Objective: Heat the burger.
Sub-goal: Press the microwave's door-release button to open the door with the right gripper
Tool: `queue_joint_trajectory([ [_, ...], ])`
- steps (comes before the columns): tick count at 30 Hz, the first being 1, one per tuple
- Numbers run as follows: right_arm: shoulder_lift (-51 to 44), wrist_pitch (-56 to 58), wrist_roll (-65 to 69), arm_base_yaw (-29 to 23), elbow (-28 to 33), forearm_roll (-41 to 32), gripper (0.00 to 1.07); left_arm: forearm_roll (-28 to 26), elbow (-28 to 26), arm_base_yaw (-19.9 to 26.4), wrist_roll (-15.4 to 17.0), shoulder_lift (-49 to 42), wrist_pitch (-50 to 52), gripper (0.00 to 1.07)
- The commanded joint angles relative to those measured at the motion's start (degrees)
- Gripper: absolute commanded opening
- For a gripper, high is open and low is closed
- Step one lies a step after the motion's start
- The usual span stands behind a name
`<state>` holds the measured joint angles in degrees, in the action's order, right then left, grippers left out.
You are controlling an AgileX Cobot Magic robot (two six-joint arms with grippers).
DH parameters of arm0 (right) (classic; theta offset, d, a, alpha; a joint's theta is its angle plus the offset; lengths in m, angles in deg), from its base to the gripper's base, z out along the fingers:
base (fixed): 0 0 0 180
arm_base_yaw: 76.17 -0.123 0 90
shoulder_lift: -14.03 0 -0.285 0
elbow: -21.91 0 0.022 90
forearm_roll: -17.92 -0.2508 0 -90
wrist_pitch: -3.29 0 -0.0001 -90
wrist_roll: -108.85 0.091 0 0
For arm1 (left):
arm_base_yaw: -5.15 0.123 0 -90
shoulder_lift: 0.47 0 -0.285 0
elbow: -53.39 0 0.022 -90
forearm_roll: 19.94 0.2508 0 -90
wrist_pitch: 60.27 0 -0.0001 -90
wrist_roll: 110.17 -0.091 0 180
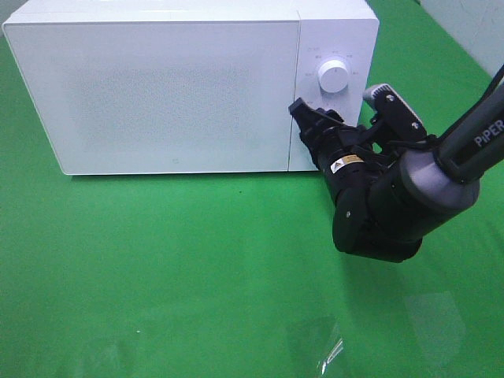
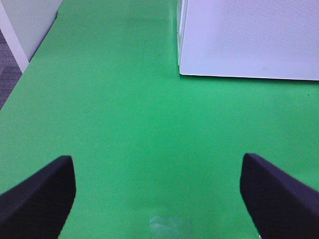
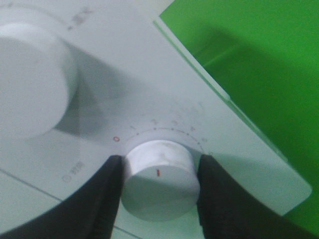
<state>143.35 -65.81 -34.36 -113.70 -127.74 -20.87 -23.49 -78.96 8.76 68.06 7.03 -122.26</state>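
The burger: where is it?
— I cannot tell. No view shows it. What shows is a white box-shaped microwave oven (image 1: 157,87) with its door closed, standing on a green cloth-covered table (image 1: 157,268).
— And the right gripper (image 3: 159,165)?
— It is at the oven's control panel, which is to the right of the door in the high view. Its two black fingers (image 3: 107,199) are closed against opposite sides of the small white round lower dial (image 3: 157,191). They touch the dial's rim, so the grip is narrow, about as wide as the dial.
— Anything on that dial?
— There is a short red mark on its face. Above it a printed scale curves round, starting at a red zero and going on through small grey numbers.
— The other control?
— The larger white round upper knob (image 1: 332,76) sits above on the same panel, and nothing touches it.
— The left gripper (image 2: 157,164)?
— It hangs over bare green cloth with its jaws spread wide and nothing between them. In its own camera the oven's lower front corner is ahead of it, well apart from the fingers.
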Motion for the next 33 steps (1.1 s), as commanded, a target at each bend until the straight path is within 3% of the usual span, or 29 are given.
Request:
queue_joint_trajectory([
  [1,-0.2,1.9,14.0,0.2,-1.1,7.4,0.00,-0.5,0.0,0.1,-0.1,-0.9,0.6,0.82],
  [3,-0.2,1.8,18.7,0.2,-1.1,8.6,0.00,-0.5,0.0,0.1,-0.1,-0.9,0.6,0.82],
  [5,-0.2,0.3,34.8,0.2,-1.1,11.1,0.00,-0.5,0.0,0.1,-0.1,-0.9,0.6,0.82],
  [9,-0.2,-1.9,45.7,0.2,-1.1,12.3,0.00,-0.5,0.0,0.1,-0.1,-0.9,0.6,0.82],
  [27,-0.2,-3.7,43.8,0.2,-1.1,10.5,0.03,-0.5,0.0,0.1,-0.1,-0.9,0.6,0.82],
  [33,-0.2,-3.8,42.6,0.2,-0.9,7.6,0.15,-0.5,0.0,0.1,-0.1,-0.9,0.6,0.82],
])
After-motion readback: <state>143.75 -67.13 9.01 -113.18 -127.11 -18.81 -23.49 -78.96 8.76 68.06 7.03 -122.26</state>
